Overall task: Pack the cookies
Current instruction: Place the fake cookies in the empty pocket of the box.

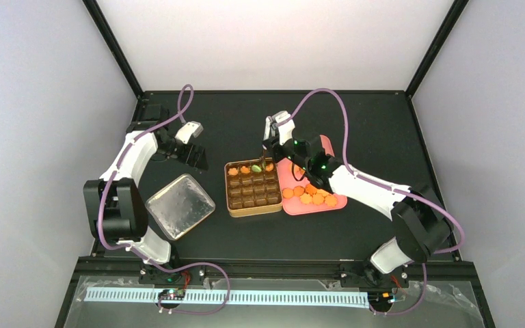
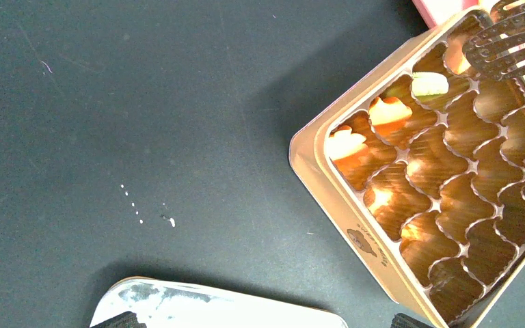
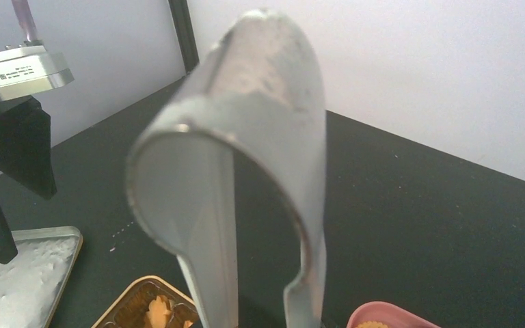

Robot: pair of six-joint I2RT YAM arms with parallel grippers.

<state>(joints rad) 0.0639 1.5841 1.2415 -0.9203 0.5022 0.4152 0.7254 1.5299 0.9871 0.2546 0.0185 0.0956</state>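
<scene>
surface: black table (image 1: 246, 116) | lying on it: brown compartmented tin (image 1: 227, 188); silver lid (image 1: 180, 206); pink tray (image 1: 301, 208)

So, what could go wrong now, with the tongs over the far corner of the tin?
1. The tongs hang low over the corner row of the tin, close to the green cookie. A sideways drift might knock seated cookies out of place.
2. The compartments are narrow with scalloped walls, so the orange cookie under the tips could settle tilted on a divider.
</scene>
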